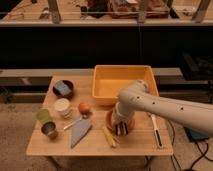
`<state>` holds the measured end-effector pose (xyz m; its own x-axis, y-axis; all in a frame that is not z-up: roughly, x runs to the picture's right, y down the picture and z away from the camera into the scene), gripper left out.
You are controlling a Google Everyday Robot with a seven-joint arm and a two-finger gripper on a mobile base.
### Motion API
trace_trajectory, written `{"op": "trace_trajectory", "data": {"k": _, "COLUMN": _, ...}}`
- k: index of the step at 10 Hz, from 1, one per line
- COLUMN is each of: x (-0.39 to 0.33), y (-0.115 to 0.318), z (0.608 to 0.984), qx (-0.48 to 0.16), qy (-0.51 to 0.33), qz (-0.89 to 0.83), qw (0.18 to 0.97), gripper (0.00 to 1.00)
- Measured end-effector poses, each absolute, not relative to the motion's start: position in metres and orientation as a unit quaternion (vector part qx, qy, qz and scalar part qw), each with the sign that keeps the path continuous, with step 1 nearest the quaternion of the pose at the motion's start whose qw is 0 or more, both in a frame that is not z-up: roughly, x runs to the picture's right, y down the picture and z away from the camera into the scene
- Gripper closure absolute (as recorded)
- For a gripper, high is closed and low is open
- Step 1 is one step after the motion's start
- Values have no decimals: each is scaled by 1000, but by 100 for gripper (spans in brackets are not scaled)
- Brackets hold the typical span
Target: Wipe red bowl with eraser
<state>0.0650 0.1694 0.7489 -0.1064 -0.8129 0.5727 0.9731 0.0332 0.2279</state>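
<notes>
**Tight middle, open front strip**

The end effector (120,127) hangs over the red bowl (109,120) at the tabletop's (47,146) front middle. It is hemmed in by the yellow tub (122,82) just behind, a yellowish stick (109,136) in front and the white-handled tool (156,131) alongside. The white arm (172,107) bars the far side. The other half is crowded with a purple bowl (63,88), pale cup (62,107), green cup (44,116), metal cup (49,130), orange ball (84,107) and grey wedge (80,131). Bare wood runs along the front edge.
</notes>
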Motion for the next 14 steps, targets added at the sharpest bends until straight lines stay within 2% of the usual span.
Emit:
{"op": "trace_trajectory", "data": {"k": 5, "x": 72, "y": 182, "z": 775, "qx": -138, "qy": -287, "qz": -683, "qw": 658, "gripper": 100}}
{"op": "trace_trajectory", "data": {"k": 14, "x": 96, "y": 159, "z": 791, "qx": -140, "qy": -275, "qz": -672, "qw": 673, "gripper": 100}}
